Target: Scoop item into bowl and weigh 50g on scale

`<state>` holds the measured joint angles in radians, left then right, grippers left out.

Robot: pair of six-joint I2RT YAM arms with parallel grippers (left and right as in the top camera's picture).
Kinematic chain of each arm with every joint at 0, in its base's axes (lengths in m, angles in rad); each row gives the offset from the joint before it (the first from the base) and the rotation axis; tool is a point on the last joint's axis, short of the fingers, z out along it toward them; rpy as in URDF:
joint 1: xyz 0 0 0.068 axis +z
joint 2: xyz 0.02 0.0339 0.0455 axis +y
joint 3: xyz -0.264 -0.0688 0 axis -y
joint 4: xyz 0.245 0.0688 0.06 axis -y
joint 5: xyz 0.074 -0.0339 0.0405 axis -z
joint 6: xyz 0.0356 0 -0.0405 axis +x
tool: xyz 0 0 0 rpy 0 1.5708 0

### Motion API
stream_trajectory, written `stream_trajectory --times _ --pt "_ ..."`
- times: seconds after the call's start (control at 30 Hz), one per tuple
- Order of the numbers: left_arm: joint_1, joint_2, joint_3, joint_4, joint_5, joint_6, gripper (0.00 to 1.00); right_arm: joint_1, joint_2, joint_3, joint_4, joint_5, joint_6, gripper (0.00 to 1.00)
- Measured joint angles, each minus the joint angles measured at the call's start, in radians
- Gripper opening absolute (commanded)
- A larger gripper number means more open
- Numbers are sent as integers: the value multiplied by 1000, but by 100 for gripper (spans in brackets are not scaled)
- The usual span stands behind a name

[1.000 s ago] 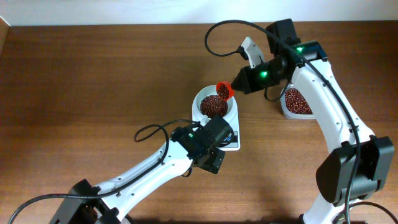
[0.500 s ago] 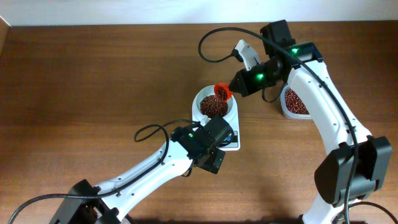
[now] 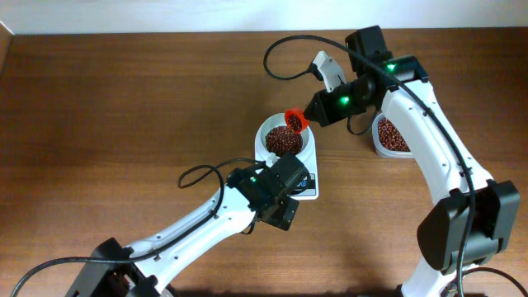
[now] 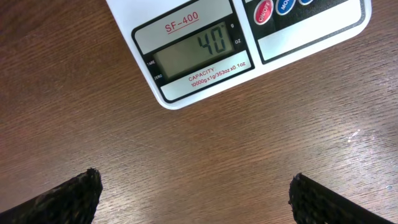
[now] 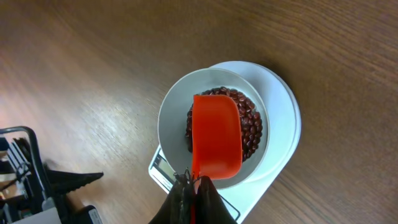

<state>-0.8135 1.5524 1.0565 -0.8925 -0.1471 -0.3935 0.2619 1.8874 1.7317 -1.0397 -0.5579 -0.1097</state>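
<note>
Clamping the scoop (image 5: pixel 216 143) above the bowl (image 5: pixel 171 112) to tip beans (image 5: pixel 250 124), the right gripper (image 5: pixel 191 185) pours while the left gripper (image 4: pixel 196 198), wide open, faces the scale (image 4: pixel 292 46) to read it.

The scale (image 4: pixel 249 46) runs off the top edge; the scoop (image 5: pixel 216 140) hides some beans (image 5: pixel 252 127).

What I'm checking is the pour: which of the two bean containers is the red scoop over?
The round white bowl on the scale, beneath the red scoop held by the right gripper; the clear tub sits apart to its right.
</note>
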Motion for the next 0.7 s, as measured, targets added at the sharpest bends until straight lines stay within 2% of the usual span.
stream_trajectory --times 0.17,0.43,0.7 --pt "0 0 0 0 0 0 99 -6 0 0 0 -69 56 4" --pt "0 0 0 0 0 0 99 -100 0 0 1 -252 97 4" --pt "0 0 0 0 0 0 99 -100 0 0 1 -283 140 4"
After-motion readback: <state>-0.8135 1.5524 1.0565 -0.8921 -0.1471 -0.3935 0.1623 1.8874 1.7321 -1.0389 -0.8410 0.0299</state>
